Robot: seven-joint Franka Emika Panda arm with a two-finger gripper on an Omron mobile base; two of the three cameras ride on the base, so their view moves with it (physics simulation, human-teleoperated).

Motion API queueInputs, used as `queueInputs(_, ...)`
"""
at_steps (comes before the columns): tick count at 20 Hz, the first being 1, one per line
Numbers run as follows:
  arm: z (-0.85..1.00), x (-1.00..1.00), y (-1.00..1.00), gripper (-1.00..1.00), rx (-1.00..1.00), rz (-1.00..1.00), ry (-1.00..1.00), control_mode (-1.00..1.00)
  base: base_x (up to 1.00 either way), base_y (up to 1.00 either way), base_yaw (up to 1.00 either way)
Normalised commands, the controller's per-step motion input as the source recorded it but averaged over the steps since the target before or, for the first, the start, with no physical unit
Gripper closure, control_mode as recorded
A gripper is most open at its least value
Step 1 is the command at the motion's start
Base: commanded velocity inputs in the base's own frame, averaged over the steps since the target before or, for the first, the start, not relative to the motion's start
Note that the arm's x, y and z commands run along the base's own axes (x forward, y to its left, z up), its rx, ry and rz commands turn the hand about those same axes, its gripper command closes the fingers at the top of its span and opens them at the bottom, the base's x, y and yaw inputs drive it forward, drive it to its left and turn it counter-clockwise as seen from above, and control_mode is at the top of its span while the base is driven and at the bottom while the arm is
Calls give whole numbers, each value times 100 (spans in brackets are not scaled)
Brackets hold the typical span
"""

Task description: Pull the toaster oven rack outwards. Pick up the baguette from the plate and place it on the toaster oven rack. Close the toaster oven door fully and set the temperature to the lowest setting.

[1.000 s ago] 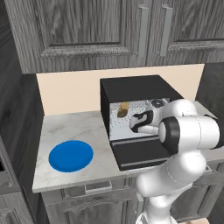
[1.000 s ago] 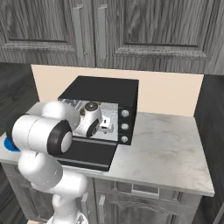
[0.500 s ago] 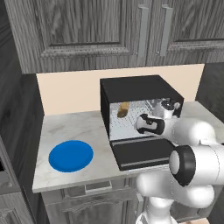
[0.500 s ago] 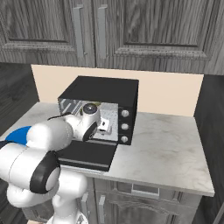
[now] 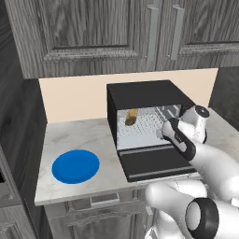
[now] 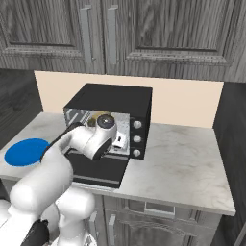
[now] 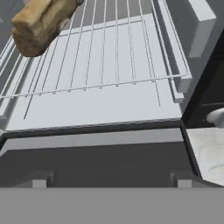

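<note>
Toaster oven: boxy black toaster oven (image 5: 144, 93) stands on the pale marbled stone table (image 5: 79, 135), its back against the beige wall panel (image 5: 79, 95)
Oven door: flat black door panel (image 5: 154, 164) lies folded down, level in front of the open cavity; in the hand view it is the dark slab (image 7: 96, 153) below the cavity's front edge
Rack: silver wire rack (image 7: 100, 57) of thin parallel bars lies flat inside the cavity; its front bar sits behind the cavity's front lip
Baguette: short tan-brown baguette (image 5: 131, 116) rests on the rack toward the oven's left rear; in the hand view its crusty end (image 7: 39, 22) lies over the bars at upper left
Plate: round bright blue plate (image 5: 75, 166) lies bare on the table, well apart to the left of the oven
Knobs: three small silver knobs (image 6: 138, 139) sit in a column on the oven's right front
Hand: the two-finger hand (image 6: 120, 142) hovers just in front of the cavity over the lowered door, jaws spread wide and gripping nothing; its white wrist hides the right part of the opening in the left base view and the middle in the right base view
Surroundings: dark grey wooden cupboards (image 5: 116, 32) hang above the oven, and grey drawer fronts (image 6: 163, 216) run below the table edge
</note>
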Motion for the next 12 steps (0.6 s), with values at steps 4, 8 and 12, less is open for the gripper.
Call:
queueInputs(4,7,-58,-59,-100,13,0,0,-100,0,0,0)
queueInputs(8,-1,-49,-86,-100,19,0,1,-100,0,0,0)
queueInputs(12,-1,-47,-76,-100,21,1,0,-100,0,0,0)
